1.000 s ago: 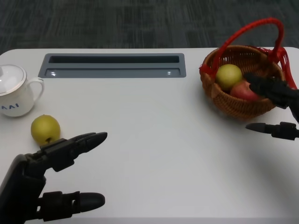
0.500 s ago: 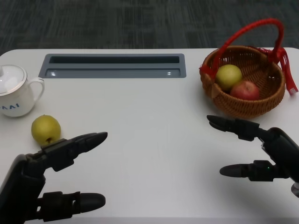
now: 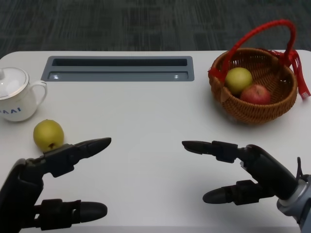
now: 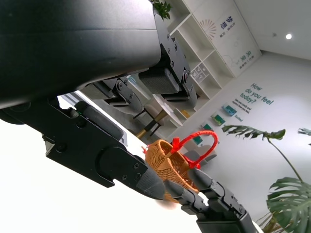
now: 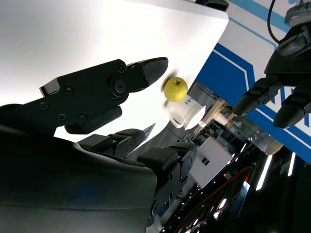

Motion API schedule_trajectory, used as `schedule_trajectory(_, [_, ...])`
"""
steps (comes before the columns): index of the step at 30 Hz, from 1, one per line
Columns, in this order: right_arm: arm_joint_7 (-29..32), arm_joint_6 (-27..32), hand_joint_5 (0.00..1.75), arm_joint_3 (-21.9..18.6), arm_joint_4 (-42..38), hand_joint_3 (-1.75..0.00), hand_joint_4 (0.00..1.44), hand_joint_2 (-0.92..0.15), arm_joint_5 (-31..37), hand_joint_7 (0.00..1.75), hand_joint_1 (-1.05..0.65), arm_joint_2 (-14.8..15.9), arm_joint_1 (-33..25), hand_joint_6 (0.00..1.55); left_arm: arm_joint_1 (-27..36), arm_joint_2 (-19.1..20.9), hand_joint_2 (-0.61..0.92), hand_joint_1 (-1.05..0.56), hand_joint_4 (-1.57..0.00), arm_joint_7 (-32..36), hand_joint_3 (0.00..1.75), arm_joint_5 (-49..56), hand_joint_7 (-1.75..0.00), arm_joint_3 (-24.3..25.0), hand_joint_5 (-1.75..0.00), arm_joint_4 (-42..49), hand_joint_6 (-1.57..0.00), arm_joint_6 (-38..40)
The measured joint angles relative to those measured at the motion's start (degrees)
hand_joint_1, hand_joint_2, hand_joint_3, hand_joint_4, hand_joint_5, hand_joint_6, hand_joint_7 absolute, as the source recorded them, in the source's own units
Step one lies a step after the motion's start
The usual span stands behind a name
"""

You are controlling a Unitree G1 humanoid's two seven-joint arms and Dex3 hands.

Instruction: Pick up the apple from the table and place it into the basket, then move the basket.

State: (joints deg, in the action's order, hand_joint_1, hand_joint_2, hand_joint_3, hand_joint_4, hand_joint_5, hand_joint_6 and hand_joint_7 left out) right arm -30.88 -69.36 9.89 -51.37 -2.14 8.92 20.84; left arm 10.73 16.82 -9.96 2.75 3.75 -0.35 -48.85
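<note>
A wicker basket (image 3: 252, 114) with a red handle stands at the back right of the table. Inside it lie a red apple (image 3: 256, 93) and a yellow-green fruit (image 3: 238, 79). Another yellow-green fruit (image 3: 48, 135) lies on the table at the left, just beyond my left hand (image 3: 53, 189), which is open and empty. My right hand (image 3: 243, 170) hovers open near the front edge, well short of the basket and holding nothing. The left wrist view shows the basket (image 4: 163, 162) beyond my right hand (image 4: 214, 199). In the right wrist view the loose fruit (image 5: 175, 89) shows past the fingertips.
A white lidded cup (image 3: 14, 99) stands at the far left, behind the loose fruit. A grey recessed slot (image 3: 119, 68) runs along the back of the table. The white tabletop (image 3: 146, 121) lies between my two hands.
My right hand has drawn back from the basket toward the front edge and leftward, leaving the red apple uncovered inside. The left hand has stayed put.
</note>
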Motion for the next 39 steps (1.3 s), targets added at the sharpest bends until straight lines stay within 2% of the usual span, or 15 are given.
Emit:
schedule_trajectory(7, [-0.5,0.5,0.0,0.1,-0.4,-0.01,0.55,-0.88,0.0,0.01,-0.36,-1.7,0.4,0.48,-0.2,0.4,0.74,-0.37,-0.72,-0.9,0.0,-0.2,-0.01,0.0,-0.01,-0.6,-0.68,0.2])
schedule_trajectory(16, [-3.2,2.4,0.0,0.1,-0.5,-0.02,0.56,-0.92,-2.6,0.01,-0.24,-4.1,0.5,0.51,-0.3,0.3,0.75,-0.18,-0.74,-1.0,0.0,-0.1,-0.01,0.0,-0.01,-0.8,-0.7,0.4])
schedule_trajectory(24, [-3.9,2.5,0.0,0.0,0.3,-0.02,0.56,-0.92,-2.9,0.0,-0.2,-4.2,0.5,0.51,-0.2,0.0,0.75,-0.17,-0.74,-1.0,0.0,-0.1,-0.01,-0.2,0.0,-1.6,-0.7,1.1])
schedule_trajectory(39, [-3.6,2.5,0.0,-0.1,0.9,-0.01,0.56,-0.92,-2.8,0.0,-0.24,-4.1,0.4,0.51,-0.2,0.0,0.76,-0.2,-0.74,-1.2,0.0,-0.5,0.0,-0.8,0.0,-1.6,-0.7,1.2])
